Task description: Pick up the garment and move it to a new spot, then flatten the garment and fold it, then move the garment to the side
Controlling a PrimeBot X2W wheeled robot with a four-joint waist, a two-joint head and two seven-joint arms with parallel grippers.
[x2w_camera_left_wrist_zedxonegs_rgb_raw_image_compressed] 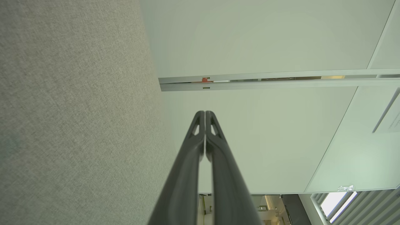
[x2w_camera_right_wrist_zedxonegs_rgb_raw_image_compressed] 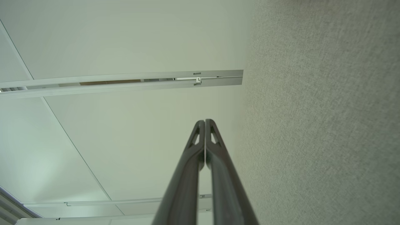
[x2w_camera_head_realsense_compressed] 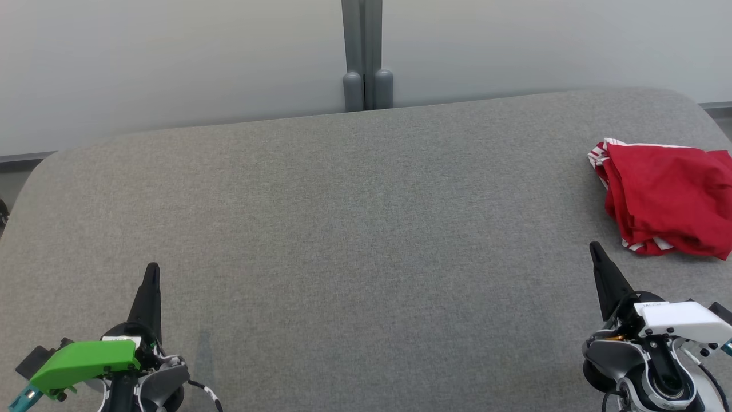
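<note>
The red garment (x2w_camera_head_realsense_compressed: 666, 197) lies crumpled at three o'clock on the tabletop (x2w_camera_head_realsense_compressed: 343, 229), near its edge. Left hand (x2w_camera_head_realsense_compressed: 151, 272) and right hand (x2w_camera_head_realsense_compressed: 596, 249) each have their fingers pressed together, empty. A shallow pinch might drag it off.

We take this for an office or test room. A rounded grey felt-covered table (x2w_camera_head_realsense_compressed: 366, 229) spreads before us, and at twelve o'clock behind it stand pale frosted partition panels (x2w_camera_head_realsense_compressed: 171, 63) joined by a grey metal post (x2w_camera_head_realsense_compressed: 361, 51). At five o'clock in the left wrist view we see pale slatted window blinds (x2w_camera_left_wrist_zedxonegs_rgb_raw_image_compressed: 375, 206).
</note>
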